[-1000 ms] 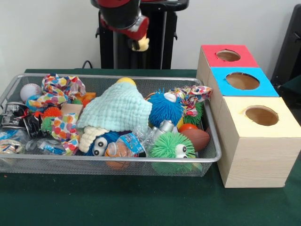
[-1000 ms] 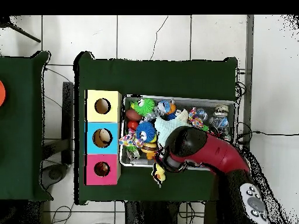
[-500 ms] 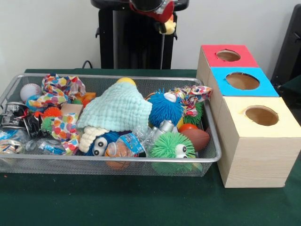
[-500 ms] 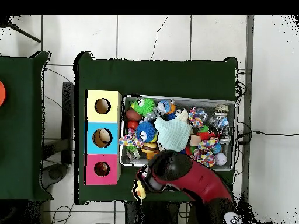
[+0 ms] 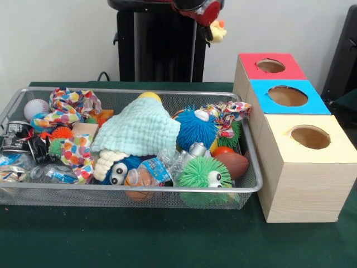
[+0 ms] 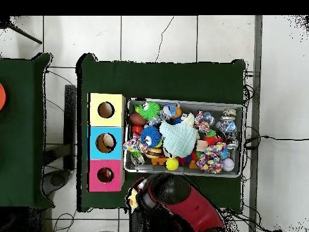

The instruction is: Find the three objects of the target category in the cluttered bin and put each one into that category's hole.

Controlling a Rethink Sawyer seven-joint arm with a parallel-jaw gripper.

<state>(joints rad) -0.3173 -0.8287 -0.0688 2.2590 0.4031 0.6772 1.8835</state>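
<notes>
My gripper (image 5: 213,29) hangs high behind the wire bin (image 5: 134,190), shut on a small yellow toy (image 5: 218,32) with an orange spot. It is left of the red-topped box (image 5: 254,67) and well above it. In the overhead view the gripper (image 6: 134,198) and the yellow toy (image 6: 131,203) lie off the bin's corner, below the pink-red box (image 6: 96,181). The blue-topped box (image 5: 312,100) and yellow-topped box (image 5: 334,146) stand in a row beside it. A pale object shows inside the blue box's hole (image 6: 106,142).
The bin holds a mint cloth (image 5: 139,128), a blue fuzzy ball (image 5: 196,127), a green fuzzy ball (image 5: 203,173), a brown football (image 5: 233,163), a baseball (image 5: 35,108), a yellow ball (image 6: 172,164) and patterned cloths. The black pedestal (image 5: 159,53) stands behind.
The arm has swung off the bin's rear edge toward the boxes, carrying the yellow toy with it. The bin's contents, once partly covered in the overhead view, now show.
</notes>
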